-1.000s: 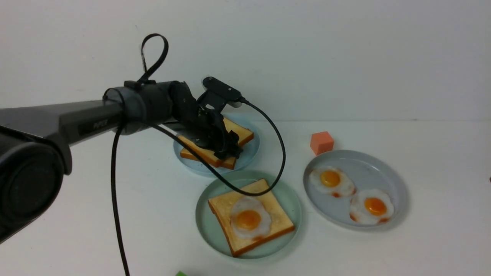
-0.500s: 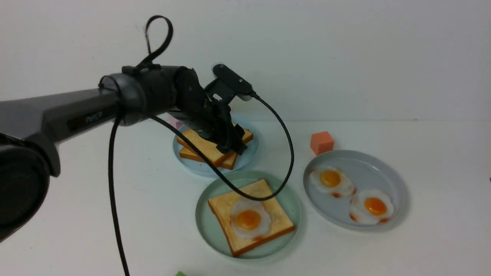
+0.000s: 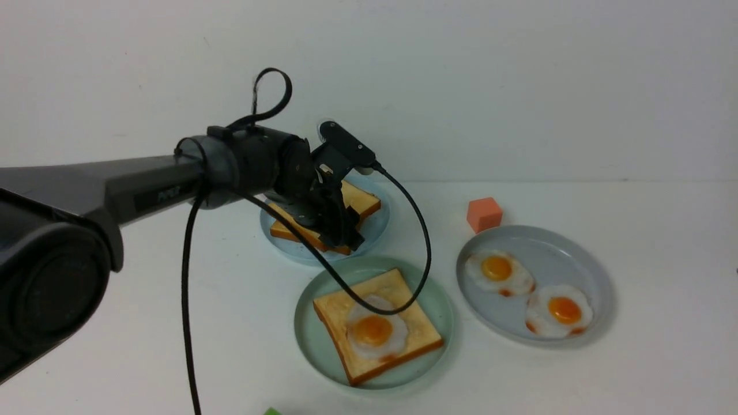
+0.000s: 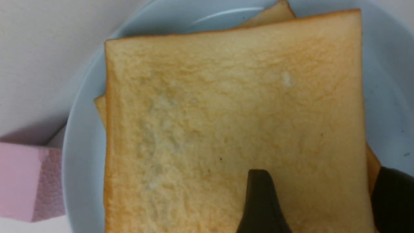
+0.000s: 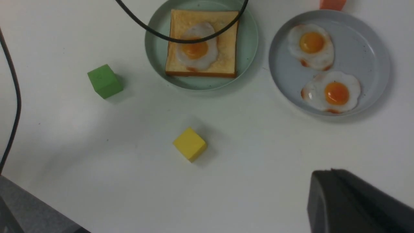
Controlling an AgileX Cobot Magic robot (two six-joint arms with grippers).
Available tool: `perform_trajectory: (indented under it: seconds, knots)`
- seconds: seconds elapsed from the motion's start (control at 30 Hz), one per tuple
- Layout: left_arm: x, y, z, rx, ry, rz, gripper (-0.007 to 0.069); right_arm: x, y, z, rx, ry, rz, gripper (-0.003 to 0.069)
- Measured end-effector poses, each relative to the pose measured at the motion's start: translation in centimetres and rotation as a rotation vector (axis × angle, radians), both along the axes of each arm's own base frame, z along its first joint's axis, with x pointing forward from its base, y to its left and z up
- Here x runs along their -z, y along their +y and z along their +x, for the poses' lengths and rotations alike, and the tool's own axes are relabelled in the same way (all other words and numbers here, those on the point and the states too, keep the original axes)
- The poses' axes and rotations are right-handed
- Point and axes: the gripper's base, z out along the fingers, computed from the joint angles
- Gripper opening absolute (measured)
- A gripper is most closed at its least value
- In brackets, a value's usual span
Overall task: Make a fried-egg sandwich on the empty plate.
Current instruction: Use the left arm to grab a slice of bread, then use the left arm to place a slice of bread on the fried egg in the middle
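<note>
Looking at your left gripper (image 3: 345, 233), you see its jaws apart, astride one edge of the top toast slice (image 4: 226, 113) on the light blue plate (image 3: 377, 227). Another toast slice (image 3: 418, 334) carries the fried egg (image 3: 375, 331) on the mint-green plate (image 3: 308, 337). You cannot tell whether your right gripper (image 5: 355, 200), over the table, stands open or closed.

Golden toast (image 3: 421, 334) with a darker brown crust is seen on the mint-green plate (image 3: 308, 340), topped by a glossy white egg (image 3: 375, 333), yolk orange. More golden slices (image 3: 360, 199) are shown on the light blue plate (image 3: 375, 229), and white-and-orange eggs (image 3: 497, 271) on the grey plate (image 3: 565, 259). An orange cube (image 3: 484, 214), green cube (image 5: 104, 81), yellow cube (image 5: 190, 144) and pink cube (image 4: 29, 184) are spotted.
</note>
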Motion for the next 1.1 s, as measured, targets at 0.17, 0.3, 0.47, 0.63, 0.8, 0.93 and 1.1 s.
perform_trajectory:
  seconds: [0.17,0.3,0.47,0.63,0.8,0.93,1.1]
  knots:
    - [0.1,0.0,0.1,-0.032,0.001,-0.016,0.0422,0.0,0.0,0.0,0.0,0.0,0.0,0.0028]
    - [0.1,0.0,0.1,-0.066,0.01,-0.04,0.0315,0.0,0.0,0.0,0.0,0.0,0.0,0.0031]
    - [0.0,-0.2,0.0,-0.056,0.001,-0.026,0.0287,0.0,0.0,0.0,0.0,0.001,0.0,0.0036]
    - [-2.3,0.1,-0.5,-0.051,-0.016,-0.012,0.0206,-0.2,-0.4,-0.4,0.001,-0.013,0.011,0.0038]
    - [-8.7,0.9,-2.5,-0.066,-0.047,-0.048,0.0037,-1.0,-2.1,-1.7,0.016,-0.082,0.037,0.0041]
    - [-12.7,0.7,-6.1,-0.041,-0.029,-0.061,0.0039,-1.7,-3.7,-3.3,0.024,-0.134,0.075,0.0043]
    - [-11.7,-2.1,-12.1,0.1,0.019,0.01,0.0039,-2.2,-5.6,-5.2,0.028,-0.195,0.13,0.0043]
